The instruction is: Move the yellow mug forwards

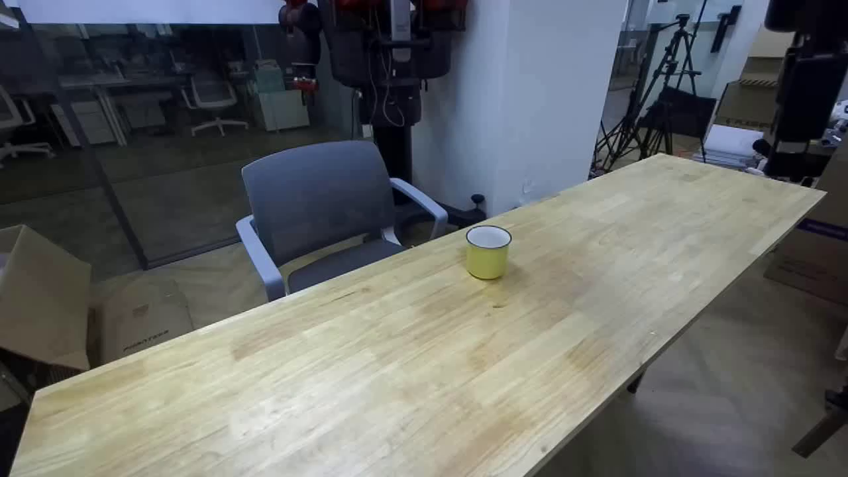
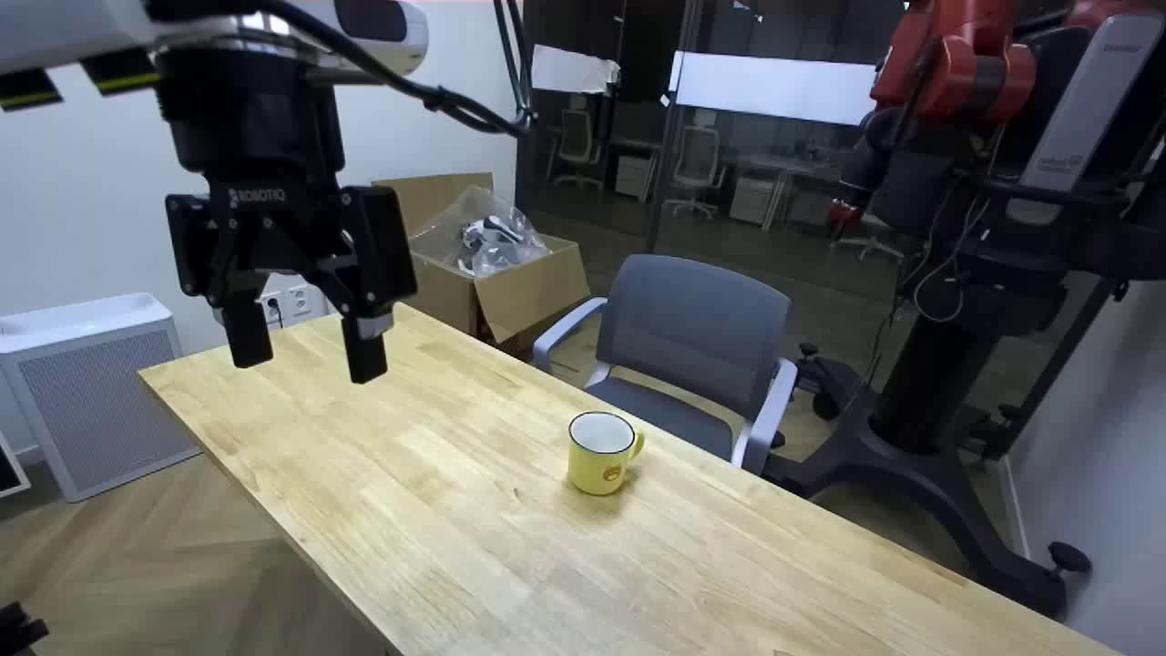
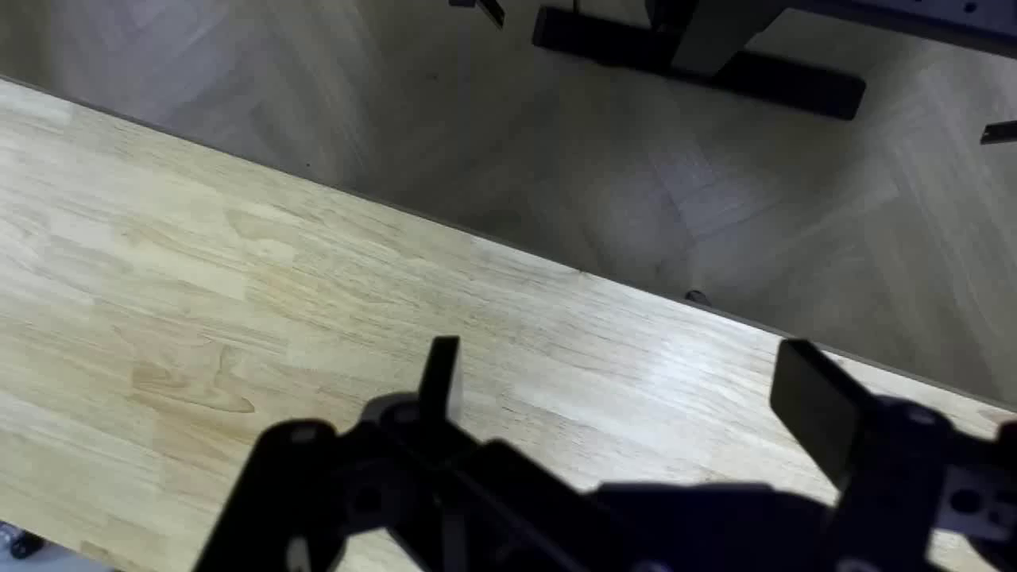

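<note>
At nine o'clock in an exterior view, the gripper (image 2: 307, 355), lettered ROBOTIQ, holds its jaws well apart; four o'clock from it, the yellow mug (image 2: 590, 467), printed in orange on its side, stands upright on the wooden table (image 2: 437, 474). Grey chair (image 2: 694, 319): one o'clock from the mug.

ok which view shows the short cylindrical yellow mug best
Best in an exterior view: the short cylindrical yellow mug shows its yellow handle and orange mark there. In an exterior view hiding both, its plain side and whitish inside appear. The wrist view lacks it.
</note>
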### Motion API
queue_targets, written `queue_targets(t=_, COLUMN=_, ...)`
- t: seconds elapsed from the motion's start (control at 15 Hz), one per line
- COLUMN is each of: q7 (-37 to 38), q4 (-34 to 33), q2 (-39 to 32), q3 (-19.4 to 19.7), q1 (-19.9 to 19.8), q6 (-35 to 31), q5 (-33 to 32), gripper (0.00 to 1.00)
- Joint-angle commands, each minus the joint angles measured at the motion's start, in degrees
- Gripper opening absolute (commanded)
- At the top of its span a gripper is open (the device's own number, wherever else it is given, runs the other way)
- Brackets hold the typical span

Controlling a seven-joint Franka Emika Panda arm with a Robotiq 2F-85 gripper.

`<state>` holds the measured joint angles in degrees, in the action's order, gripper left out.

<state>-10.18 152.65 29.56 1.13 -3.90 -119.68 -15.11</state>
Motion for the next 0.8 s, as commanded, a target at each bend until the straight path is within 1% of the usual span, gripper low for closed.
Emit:
queue_targets(t=0.0, q7=0.26, q4=-0.09, q2=0.01, q3=0.58, q1=0.63, q6=0.19, q5=-0.29, gripper=1.0)
queue_targets(t=0.13, q7=0.25, q4=-0.08, q2=0.01, q3=0.58, q1=0.63, q6=0.19, q5=-0.29, gripper=1.0)
queue_targets(t=0.27, q7=4.87, q4=0.07, q2=-0.56, q3=0.09, q1=-0.03, q6=-3.83, q5=0.37, gripper=1.0)
queue_targets(t=0.4, q7=9.39, q4=-0.32, q2=-2.41, q3=0.03, q1=-1.06, q6=-9.87, q5=0.81, gripper=1.0)
queue_targets(t=0.53, q7=12.61, q4=-1.39, q2=-5.8, q3=0.45, q1=-1.98, q6=-16.06, q5=1.71, gripper=1.0)
queue_targets(t=0.73, q7=15.49, q4=-3.47, q2=-11.79, q3=1.52, q1=-2.86, q6=-24.73, q5=5.64, gripper=1.0)
